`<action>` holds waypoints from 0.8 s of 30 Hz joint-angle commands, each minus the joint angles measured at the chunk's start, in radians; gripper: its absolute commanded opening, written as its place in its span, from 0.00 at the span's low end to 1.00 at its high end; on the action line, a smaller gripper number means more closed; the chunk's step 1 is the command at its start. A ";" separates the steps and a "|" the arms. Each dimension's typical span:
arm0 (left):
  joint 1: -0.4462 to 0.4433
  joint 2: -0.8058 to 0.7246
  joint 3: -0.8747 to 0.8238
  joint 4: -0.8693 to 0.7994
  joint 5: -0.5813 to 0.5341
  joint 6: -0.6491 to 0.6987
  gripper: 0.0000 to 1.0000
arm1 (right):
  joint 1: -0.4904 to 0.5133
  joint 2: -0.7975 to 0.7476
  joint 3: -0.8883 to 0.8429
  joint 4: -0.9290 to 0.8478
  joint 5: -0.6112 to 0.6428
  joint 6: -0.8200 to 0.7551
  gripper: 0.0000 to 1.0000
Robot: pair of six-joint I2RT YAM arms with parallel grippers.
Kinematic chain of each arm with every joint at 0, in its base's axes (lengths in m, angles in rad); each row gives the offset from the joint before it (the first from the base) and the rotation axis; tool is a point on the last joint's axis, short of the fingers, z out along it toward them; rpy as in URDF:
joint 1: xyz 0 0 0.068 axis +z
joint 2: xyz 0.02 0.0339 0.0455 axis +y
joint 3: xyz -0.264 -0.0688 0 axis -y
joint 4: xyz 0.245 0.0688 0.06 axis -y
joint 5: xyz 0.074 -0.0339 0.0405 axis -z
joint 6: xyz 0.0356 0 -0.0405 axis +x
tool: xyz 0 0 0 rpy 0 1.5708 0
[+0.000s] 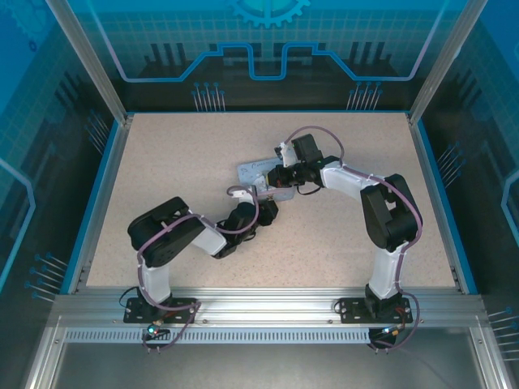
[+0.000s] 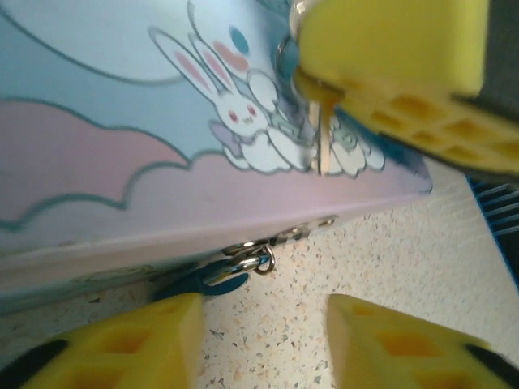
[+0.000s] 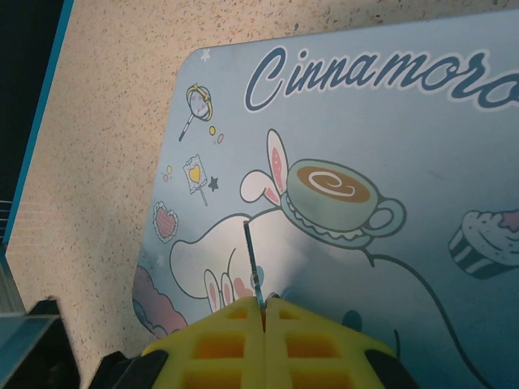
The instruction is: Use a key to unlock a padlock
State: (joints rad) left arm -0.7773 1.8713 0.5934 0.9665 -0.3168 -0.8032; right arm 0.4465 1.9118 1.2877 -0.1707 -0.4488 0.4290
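Note:
The small teal padlock [image 2: 195, 282] hangs by its thin metal shackle from the clasp on the front edge of the pale blue cartoon tin [image 2: 122, 121], resting on the table. My left gripper [image 2: 263, 340] is open just in front of it, nothing between its yellow fingers [image 2: 130, 344]; the padlock sits just beyond the left fingertip. My right gripper [image 3: 265, 306] is shut on the thin silvery key [image 3: 251, 255], whose blade sticks out over the tin's lid [image 3: 365, 121]. In the left wrist view the key [image 2: 320, 142] points down from the right gripper's yellow fingers [image 2: 389, 49].
The tin [image 1: 253, 168] lies mid-table with the left [image 1: 263, 209] gripper at its near edge and the right one reaching over its lid from the right. Speckled beige tabletop [image 1: 162, 162] spreads all round, bounded by a blue rim [image 1: 97, 194] and metal frame posts.

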 commanded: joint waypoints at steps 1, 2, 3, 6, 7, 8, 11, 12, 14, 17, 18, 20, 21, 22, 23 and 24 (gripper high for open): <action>-0.007 -0.054 -0.027 -0.053 -0.072 0.061 0.55 | 0.001 -0.010 -0.027 0.013 -0.032 0.008 0.00; -0.006 -0.064 -0.030 -0.067 -0.082 0.070 0.57 | 0.000 -0.021 -0.027 0.015 -0.034 0.004 0.00; -0.005 -0.074 -0.031 -0.086 -0.092 0.078 0.60 | -0.004 -0.036 -0.027 0.015 -0.035 -0.003 0.00; 0.003 -0.094 -0.034 -0.118 -0.110 0.093 0.65 | -0.028 -0.076 -0.030 0.034 -0.056 -0.009 0.00; 0.013 -0.096 -0.040 -0.114 -0.107 0.094 0.65 | -0.039 -0.086 -0.034 0.050 -0.072 -0.003 0.00; 0.021 -0.100 -0.046 -0.110 -0.105 0.093 0.65 | -0.051 -0.094 -0.037 0.066 -0.087 0.002 0.00; 0.048 -0.107 -0.060 -0.091 -0.094 0.095 0.66 | -0.073 -0.088 -0.031 0.096 -0.110 0.003 0.00; 0.054 -0.110 -0.063 -0.086 -0.091 0.100 0.66 | -0.076 -0.075 -0.021 0.100 -0.115 0.001 0.00; 0.057 -0.119 -0.062 -0.084 -0.093 0.113 0.67 | -0.076 -0.039 0.007 0.102 -0.131 0.003 0.00; 0.058 -0.141 -0.077 -0.068 -0.090 0.128 0.69 | -0.068 0.014 0.053 0.099 -0.143 0.003 0.00; 0.057 -0.150 -0.088 -0.062 -0.091 0.132 0.70 | -0.067 0.030 0.067 0.096 -0.144 0.003 0.00; 0.059 -0.177 -0.108 -0.063 -0.094 0.135 0.72 | -0.062 0.063 0.091 0.095 -0.157 0.007 0.00; 0.059 -0.197 -0.114 -0.070 -0.094 0.139 0.72 | -0.058 0.078 0.104 0.094 -0.165 0.008 0.00; 0.061 -0.212 -0.120 -0.082 -0.094 0.142 0.73 | -0.053 0.091 0.116 0.089 -0.168 0.007 0.00; 0.060 -0.230 -0.124 -0.097 -0.094 0.147 0.74 | -0.047 0.106 0.129 0.076 -0.167 0.000 0.00; 0.061 -0.248 -0.128 -0.110 -0.091 0.152 0.75 | -0.041 0.119 0.142 0.060 -0.163 -0.007 0.00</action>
State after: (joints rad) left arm -0.7227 1.6810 0.4828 0.8700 -0.3897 -0.6949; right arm 0.3813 1.9911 1.3842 -0.0860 -0.5800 0.4286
